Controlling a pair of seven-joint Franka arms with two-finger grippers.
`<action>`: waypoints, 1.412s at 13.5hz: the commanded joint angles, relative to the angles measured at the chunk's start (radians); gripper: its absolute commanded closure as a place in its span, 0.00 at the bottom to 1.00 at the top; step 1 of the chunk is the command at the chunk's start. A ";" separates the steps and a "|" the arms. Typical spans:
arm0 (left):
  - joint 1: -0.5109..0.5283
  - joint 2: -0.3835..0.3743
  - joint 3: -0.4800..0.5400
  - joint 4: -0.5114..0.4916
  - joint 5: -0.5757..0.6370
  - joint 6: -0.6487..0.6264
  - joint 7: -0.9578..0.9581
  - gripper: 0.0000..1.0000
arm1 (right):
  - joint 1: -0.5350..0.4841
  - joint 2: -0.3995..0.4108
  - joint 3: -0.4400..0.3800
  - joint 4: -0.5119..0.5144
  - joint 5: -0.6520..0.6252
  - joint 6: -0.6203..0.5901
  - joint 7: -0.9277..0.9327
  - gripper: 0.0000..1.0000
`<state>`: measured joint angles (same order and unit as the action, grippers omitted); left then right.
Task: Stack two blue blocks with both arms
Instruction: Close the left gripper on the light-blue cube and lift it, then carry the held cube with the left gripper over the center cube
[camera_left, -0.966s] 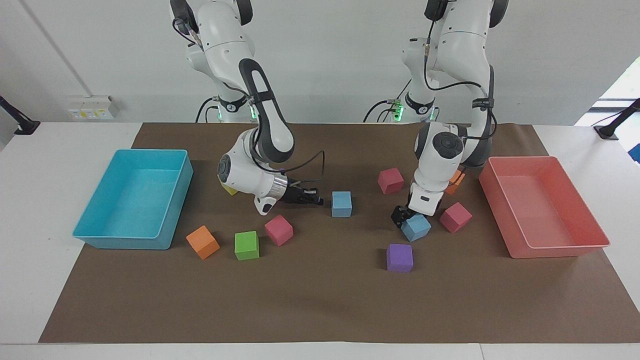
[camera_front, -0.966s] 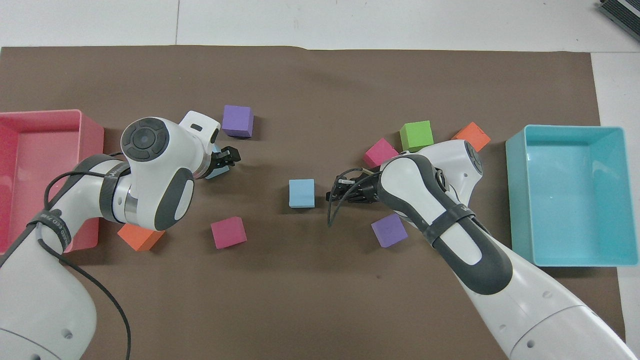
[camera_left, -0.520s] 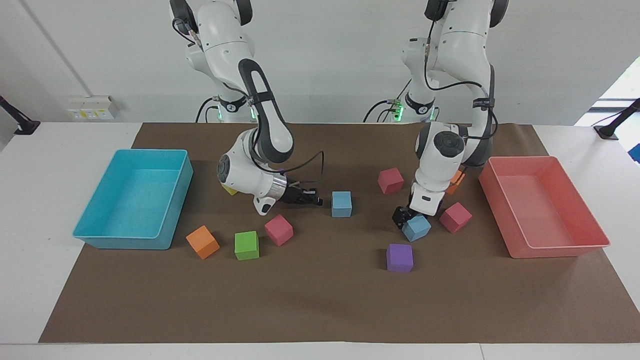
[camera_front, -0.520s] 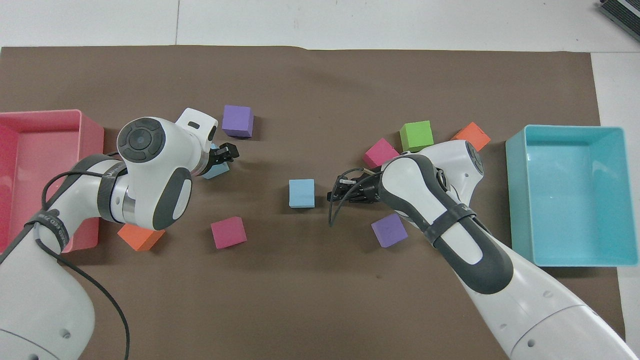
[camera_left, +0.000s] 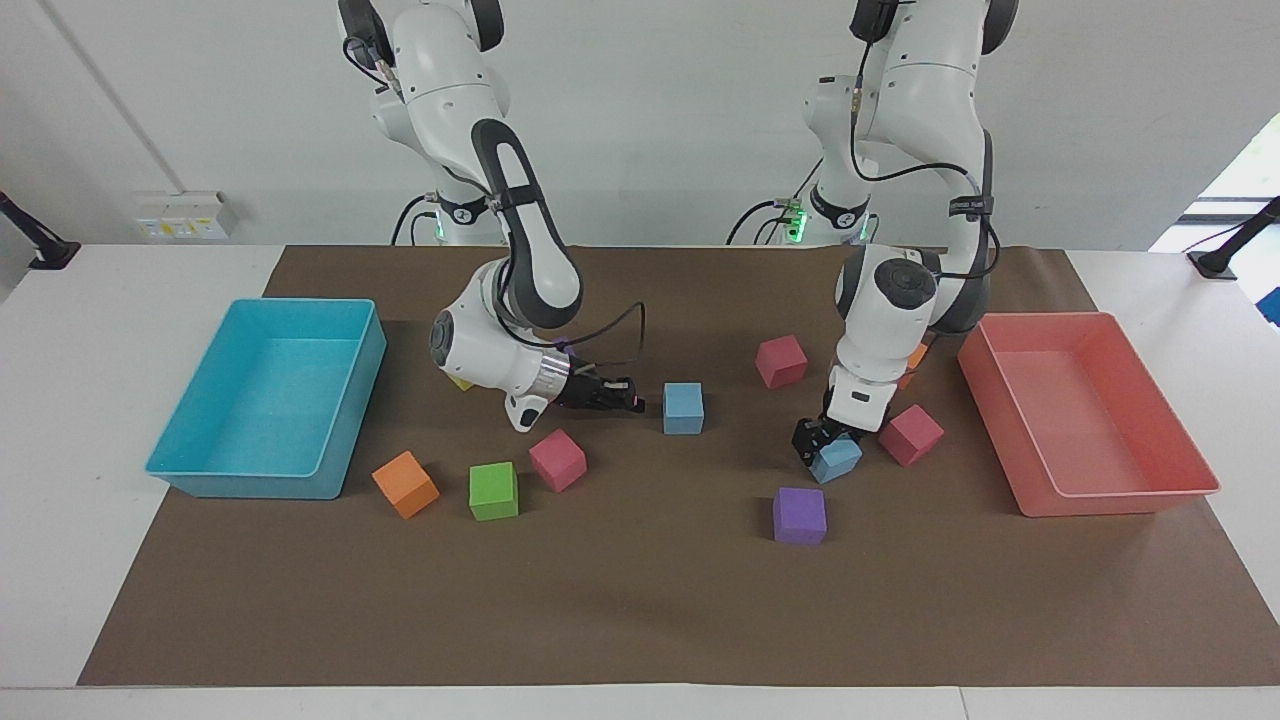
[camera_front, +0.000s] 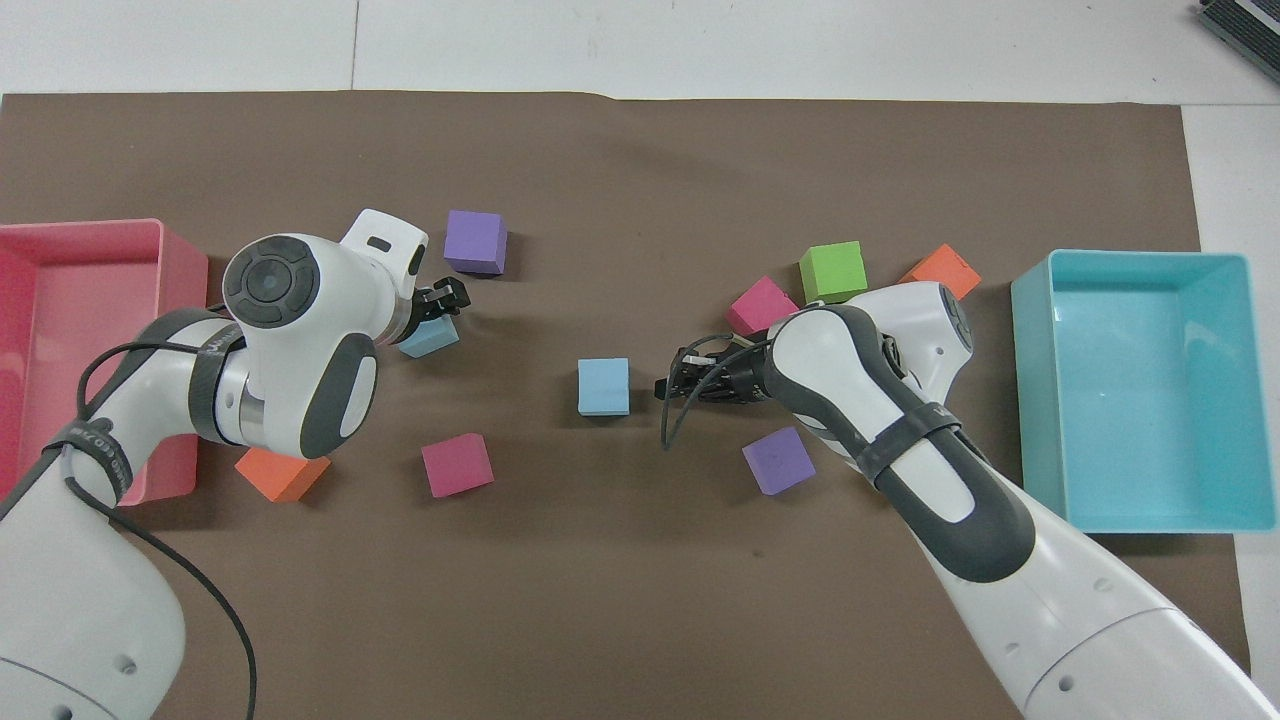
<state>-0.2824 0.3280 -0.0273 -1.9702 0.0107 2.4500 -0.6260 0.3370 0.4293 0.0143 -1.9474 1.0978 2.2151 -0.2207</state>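
Left gripper (camera_left: 822, 447): fingers still mostly open, starting to close on one blue block (camera_left: 836, 459) beside a purple cube (camera_left: 799, 515), toward the left arm's end of the desk; right gripper (camera_left: 632, 397): fingers shut, empty, just beside the second blue block (camera_left: 683, 408) at mid-desk.

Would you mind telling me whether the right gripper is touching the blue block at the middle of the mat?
Apart. In the facing view a strip of bare brown mat shows between the right gripper and the blue block; the overhead view shows the same gap.
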 joint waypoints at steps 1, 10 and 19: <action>0.006 -0.015 0.001 -0.027 0.025 0.008 -0.011 0.39 | -0.013 -0.009 0.004 -0.016 0.037 -0.011 -0.051 1.00; -0.023 -0.075 -0.005 0.025 0.187 -0.129 -0.005 0.94 | -0.016 -0.012 0.004 -0.021 0.037 -0.014 -0.054 1.00; -0.243 -0.164 -0.011 0.060 0.183 -0.275 -0.018 0.99 | -0.016 -0.012 0.004 -0.024 0.050 -0.014 -0.054 1.00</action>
<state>-0.4811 0.1765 -0.0521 -1.9135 0.1744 2.2025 -0.6263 0.3344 0.4293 0.0142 -1.9526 1.1066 2.2151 -0.2212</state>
